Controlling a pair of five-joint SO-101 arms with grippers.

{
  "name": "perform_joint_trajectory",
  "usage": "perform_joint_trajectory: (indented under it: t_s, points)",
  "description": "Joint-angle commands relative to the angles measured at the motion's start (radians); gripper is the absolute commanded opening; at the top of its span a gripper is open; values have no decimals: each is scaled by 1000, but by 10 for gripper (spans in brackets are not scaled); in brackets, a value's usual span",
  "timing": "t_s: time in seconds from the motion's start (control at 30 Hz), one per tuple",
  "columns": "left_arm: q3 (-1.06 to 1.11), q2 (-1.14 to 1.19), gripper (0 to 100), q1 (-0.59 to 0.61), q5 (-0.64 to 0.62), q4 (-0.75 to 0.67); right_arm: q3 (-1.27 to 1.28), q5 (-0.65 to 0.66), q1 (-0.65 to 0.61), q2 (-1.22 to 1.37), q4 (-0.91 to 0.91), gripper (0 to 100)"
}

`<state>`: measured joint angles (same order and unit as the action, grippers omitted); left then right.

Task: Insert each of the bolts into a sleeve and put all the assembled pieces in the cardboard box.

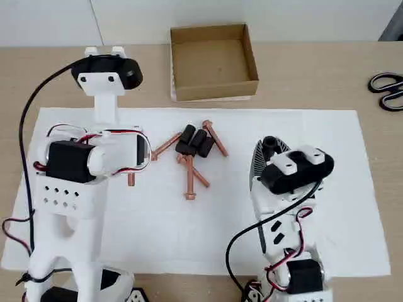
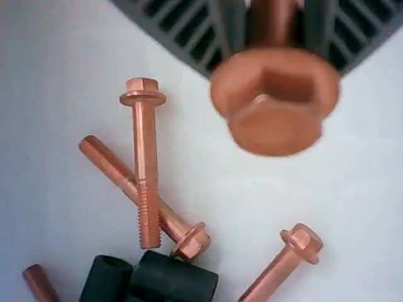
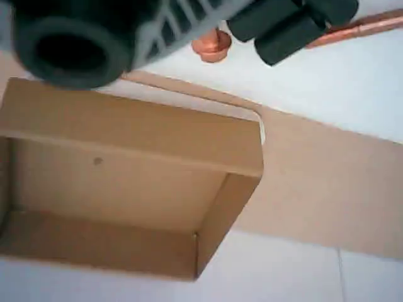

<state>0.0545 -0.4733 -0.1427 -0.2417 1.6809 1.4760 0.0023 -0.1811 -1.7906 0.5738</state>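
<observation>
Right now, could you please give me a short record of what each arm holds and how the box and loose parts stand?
left gripper: shut on a copper flanged hex bolt over the white paper sheet
right gripper: shut on a black cylindrical sleeve
open brown cardboard box: empty, beyond the sheet
loose copper bolts: four, scattered mid-sheet
loose black sleeves: clustered among them
assembled pieces: none visible

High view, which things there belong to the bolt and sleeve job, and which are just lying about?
Job: loose copper-coloured metal bolts; black cylindrical sleeves; open brown cardboard box; gripped bolt; gripped sleeve.
Lying about: black-handled scissors; white paper sheet under the parts.
</observation>
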Motion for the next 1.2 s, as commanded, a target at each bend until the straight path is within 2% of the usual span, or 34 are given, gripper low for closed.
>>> perform_joint_trajectory:
  t_s: [0.0,0.13,0.43,0.63,0.73,0.8,0.97,1.07,1.17]
  points:
    - [-45,-34,6,-57,49,-29,35,11,-30,-8,-91,5]
    - [-41,-34,6,-127,61,-66,72,11,-131,-8,-107,4]
    - [-39,-32,6,-137,-104,-235,152,11,-404,-8,-102,5]
    - [-39,-32,6,-138,-218,-302,153,11,-424,-8,-99,5]
    - [-51,-43,5,-138,-229,-370,167,11,-424,-8,-91,5]
    - [-110,-104,5,-138,-201,-350,184,11,-424,-8,-85,5]
    - [-193,-292,5,-161,-141,-199,195,11,-424,-8,-91,5]
    - [-176,-354,5,-140,-138,-118,196,11,-424,-8,-90,5]
    - [-59,-365,5,-127,-149,-150,196,11,-424,-8,-87,5]
